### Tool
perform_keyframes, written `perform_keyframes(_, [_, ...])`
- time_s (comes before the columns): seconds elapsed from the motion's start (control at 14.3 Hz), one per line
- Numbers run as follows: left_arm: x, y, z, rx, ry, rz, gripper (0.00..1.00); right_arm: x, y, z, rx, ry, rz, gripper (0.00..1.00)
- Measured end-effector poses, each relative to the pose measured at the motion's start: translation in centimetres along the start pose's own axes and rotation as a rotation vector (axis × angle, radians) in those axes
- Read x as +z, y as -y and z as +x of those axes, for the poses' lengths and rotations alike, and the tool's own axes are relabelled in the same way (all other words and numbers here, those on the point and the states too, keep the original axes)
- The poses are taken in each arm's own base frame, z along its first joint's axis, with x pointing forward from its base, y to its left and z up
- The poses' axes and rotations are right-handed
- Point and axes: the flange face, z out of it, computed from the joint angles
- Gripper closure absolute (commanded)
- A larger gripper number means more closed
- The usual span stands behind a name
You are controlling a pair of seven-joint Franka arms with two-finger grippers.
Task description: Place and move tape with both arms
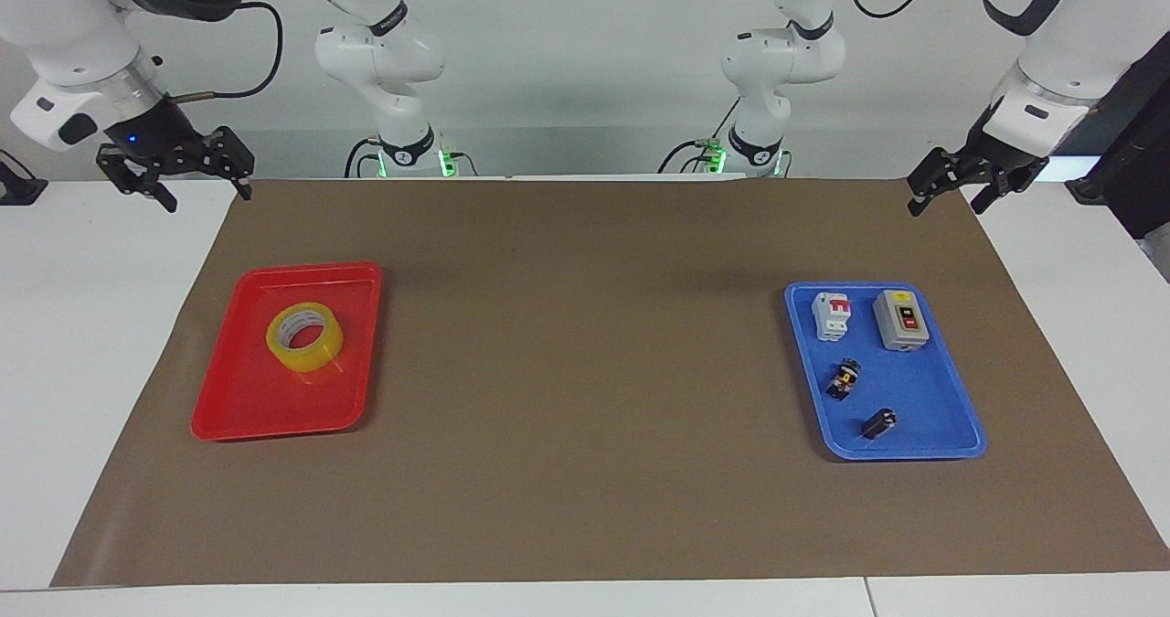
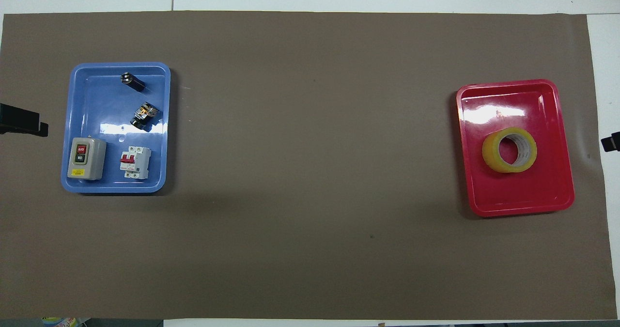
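The yellow tape (image 1: pixel 304 335) lies flat in the red tray (image 1: pixel 274 430) at the right arm's end of the table; it also shows in the overhead view (image 2: pixel 509 149) in that tray (image 2: pixel 520 210). My right gripper (image 1: pixel 207 196) is open and empty, raised high over the red tray's end of the mat, well above the tape. Only its tip (image 2: pixel 609 144) shows in the overhead view. My left gripper (image 1: pixel 946 207) is open and empty, and waits raised high by the blue tray at the left arm's end; its tip (image 2: pixel 42 129) shows in the overhead view.
A blue tray (image 1: pixel 914 452) at the left arm's end holds a grey switch box (image 1: pixel 900 319), a white and red breaker (image 1: pixel 832 315) and two small dark parts. A brown mat (image 1: pixel 585 370) covers the table.
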Motion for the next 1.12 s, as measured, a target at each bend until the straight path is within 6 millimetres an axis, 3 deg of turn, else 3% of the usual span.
perform_keyframes(0.49, [0.0,0.0,0.0,0.000,0.000,0.000,0.00,-1.6,0.1,0.3,0.078,-0.014,-0.010,0.00])
perform_keyframes(1.12, [0.0,0.0,0.0,0.000,0.000,0.000,0.00,-1.7,0.4,1.1,0.080,-0.030,-0.017,0.00])
